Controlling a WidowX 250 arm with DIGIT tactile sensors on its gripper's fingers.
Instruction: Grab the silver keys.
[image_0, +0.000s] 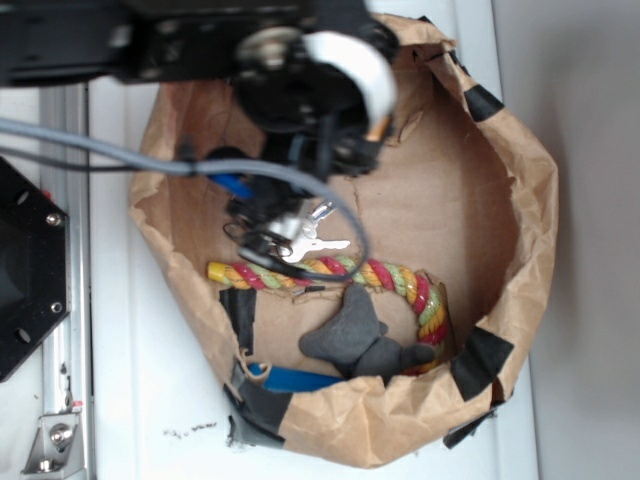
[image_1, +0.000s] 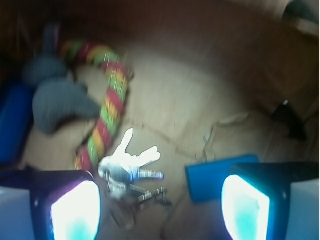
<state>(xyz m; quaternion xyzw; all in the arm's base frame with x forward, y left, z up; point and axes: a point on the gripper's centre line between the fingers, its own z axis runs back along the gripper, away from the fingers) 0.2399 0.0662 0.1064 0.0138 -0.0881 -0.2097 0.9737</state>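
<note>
One bunch of shiny silver metal keys (image_1: 131, 165), one multicoloured twisted rope (image_0: 372, 277), one grey plush toy (image_0: 352, 338), two blue rectangular blocks (image_1: 220, 176) lie in one brown paper bag (image_0: 520, 215).

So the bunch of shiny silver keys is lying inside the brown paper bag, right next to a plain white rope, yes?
Not quite: the twisted rope beside the shiny silver keys is striped red, yellow and green, not white. The wrist view shows it. They do lie inside the brown paper bag.

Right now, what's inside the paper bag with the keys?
Inside the paper bag: the silver keys, a coloured rope, a grey plush toy and two blue blocks. The arm hides part of the bag floor.
</note>
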